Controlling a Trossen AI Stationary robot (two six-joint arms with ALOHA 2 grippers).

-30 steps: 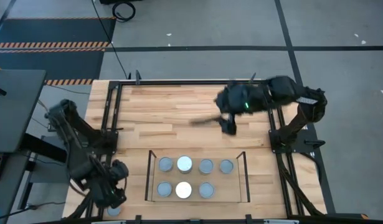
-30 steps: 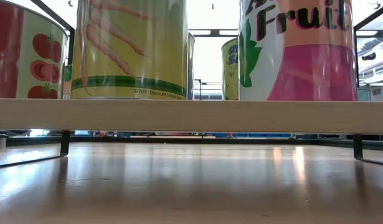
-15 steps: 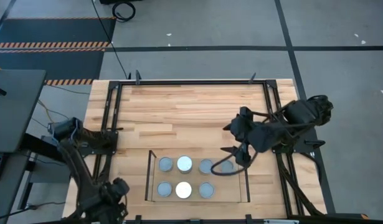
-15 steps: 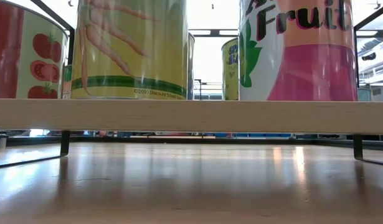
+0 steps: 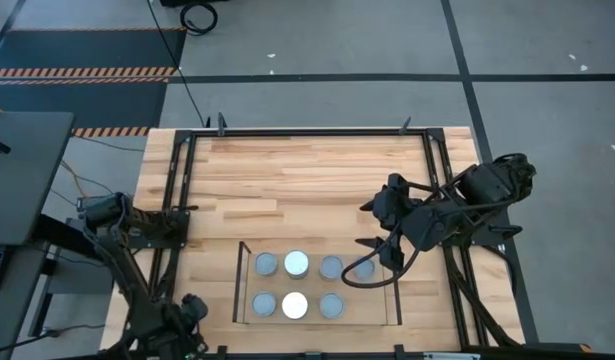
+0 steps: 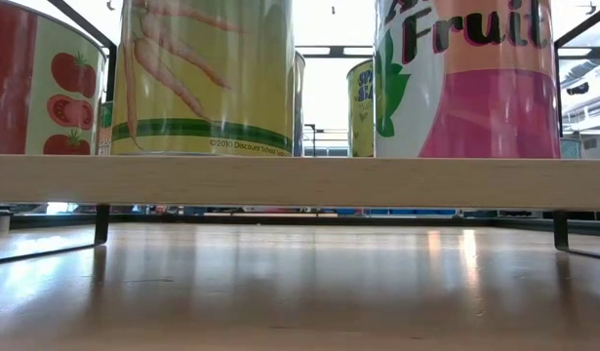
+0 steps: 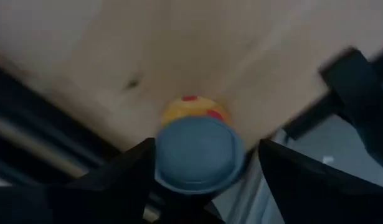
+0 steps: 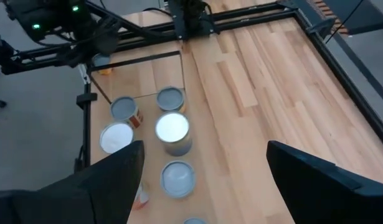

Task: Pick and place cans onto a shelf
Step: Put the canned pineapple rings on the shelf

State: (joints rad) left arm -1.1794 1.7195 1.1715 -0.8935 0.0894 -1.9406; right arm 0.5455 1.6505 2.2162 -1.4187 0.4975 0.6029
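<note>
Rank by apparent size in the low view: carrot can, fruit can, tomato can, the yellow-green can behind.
1-2. Carrot can and fruit can: alike, both cropped at the top, no ranking.
3. Tomato can: cut by the frame edge, unsure.
4. Yellow-green can: smallest, but farther back.

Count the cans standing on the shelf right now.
7 on the shelf: four cans in the back row, three in the front row. An eighth stands off the shelf, seen in the left wrist view.

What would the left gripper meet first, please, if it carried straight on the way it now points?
Probably the blue-topped can with the yellow side: it sits directly ahead between the open fingers of the left gripper, at the table's near-left corner.
</note>
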